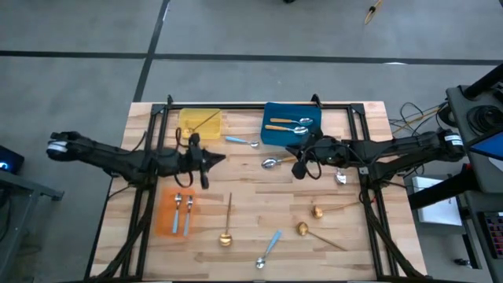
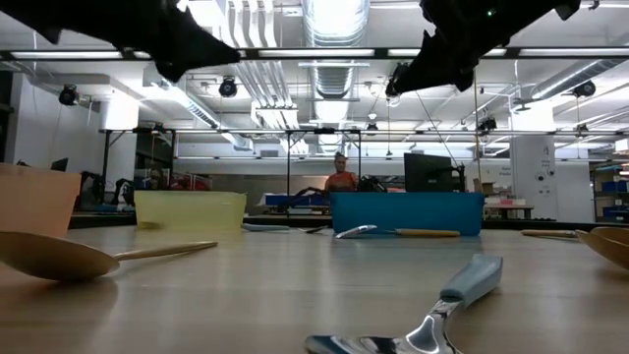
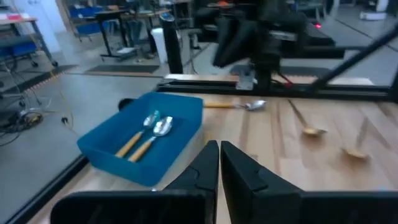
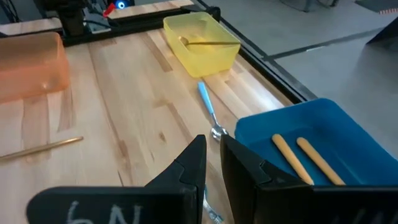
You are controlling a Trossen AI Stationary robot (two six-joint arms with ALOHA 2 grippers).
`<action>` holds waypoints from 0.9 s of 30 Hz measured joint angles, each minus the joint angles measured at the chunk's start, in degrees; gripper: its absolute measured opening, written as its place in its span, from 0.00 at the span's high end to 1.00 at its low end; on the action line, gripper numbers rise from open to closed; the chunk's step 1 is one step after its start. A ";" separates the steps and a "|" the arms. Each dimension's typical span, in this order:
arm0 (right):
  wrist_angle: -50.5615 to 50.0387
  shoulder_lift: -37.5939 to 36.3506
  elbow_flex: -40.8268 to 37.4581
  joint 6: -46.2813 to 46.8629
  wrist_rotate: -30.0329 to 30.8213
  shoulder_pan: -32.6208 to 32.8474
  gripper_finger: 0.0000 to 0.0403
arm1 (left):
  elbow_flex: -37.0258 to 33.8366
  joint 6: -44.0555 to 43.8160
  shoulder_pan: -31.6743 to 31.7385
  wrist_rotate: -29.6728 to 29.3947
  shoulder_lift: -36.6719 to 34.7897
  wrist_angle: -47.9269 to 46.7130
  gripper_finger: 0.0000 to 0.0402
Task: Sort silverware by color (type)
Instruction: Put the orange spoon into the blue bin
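Spoons lie scattered on the wooden table. Two orange-handled ones lie in the blue tray [image 1: 291, 124], a gold one in the yellow tray [image 1: 199, 122], two blue-handled ones in the orange tray [image 1: 177, 212]. Loose on the wood lie a blue-handled spoon [image 1: 242, 141], an orange-handled spoon [image 1: 277, 163], three gold spoons [image 1: 227, 228] [image 1: 322, 210] [image 1: 313, 231] and another blue-handled spoon [image 1: 269, 249]. My left gripper [image 1: 222, 159] [image 3: 219, 158] hovers shut at mid-table, left of centre. My right gripper [image 1: 297, 169] [image 4: 213, 152] hangs shut above the orange-handled spoon's handle end, holding nothing.
A further spoon [image 3: 239, 104] lies under the right arm, its handle partly hidden. Black frame rails [image 1: 259, 104] run along the table's edges. A person sits far back in the room [image 2: 341, 177]. Bare wood lies between the orange tray and the near gold spoons.
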 joint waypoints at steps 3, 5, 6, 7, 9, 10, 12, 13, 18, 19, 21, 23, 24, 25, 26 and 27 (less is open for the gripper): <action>-0.65 1.77 0.04 0.19 -0.05 -0.30 0.91 | -1.09 -0.14 4.13 1.04 0.16 1.78 1.00; -0.58 3.60 0.08 -0.09 -0.09 -0.58 0.91 | -1.23 -0.20 6.11 1.10 0.29 1.79 1.00; -0.87 4.67 0.11 -0.65 -0.10 -0.86 0.91 | -1.24 -0.20 6.74 1.09 0.62 2.00 1.00; -0.92 5.78 0.22 -1.05 -0.12 -1.06 0.91 | -1.24 -0.19 7.34 1.14 0.82 2.30 1.00; -0.75 8.08 0.69 -1.99 -0.25 -1.75 0.91 | -1.28 0.04 8.23 1.22 0.88 2.40 1.00; -0.99 9.12 0.93 -2.49 -0.63 -2.23 0.91 | -1.18 0.25 8.63 1.22 0.95 2.75 1.00; -2.29 11.54 2.08 -3.99 -2.37 -3.41 0.91 | -1.06 1.02 9.11 1.24 0.92 2.83 1.00; -3.07 12.81 2.98 -4.60 -3.81 -4.06 0.91 | -1.06 1.48 9.28 1.24 0.90 2.78 1.00; -9.16 19.51 8.40 -9.97 -9.73 -7.18 0.91 | -1.06 3.19 9.69 1.22 0.75 2.90 1.00; -10.72 21.01 9.60 -11.80 -9.98 -7.56 0.91 | -1.06 3.25 9.73 1.22 0.76 2.92 1.00; -13.76 23.97 12.16 -16.14 -10.13 -8.22 0.91 | -1.06 3.53 9.73 1.22 0.76 2.79 1.00; -17.20 26.89 14.62 -21.46 -11.06 -8.61 0.91 | -1.06 4.08 9.73 1.21 0.83 2.89 1.00; -19.11 28.40 15.73 -24.24 -11.14 -8.61 0.91 | -1.06 4.29 9.73 1.20 0.83 2.82 1.00; -20.43 29.88 16.85 -26.75 -11.17 -8.57 0.91 | -1.06 4.54 9.73 1.20 0.83 2.79 1.00; -21.26 31.38 17.91 -28.78 -11.22 -8.57 0.91 | -1.06 4.81 9.73 1.20 0.83 2.79 1.00; -22.05 32.88 18.84 -30.50 -11.26 -8.57 0.91 | -1.06 5.16 9.73 1.20 0.83 2.72 1.00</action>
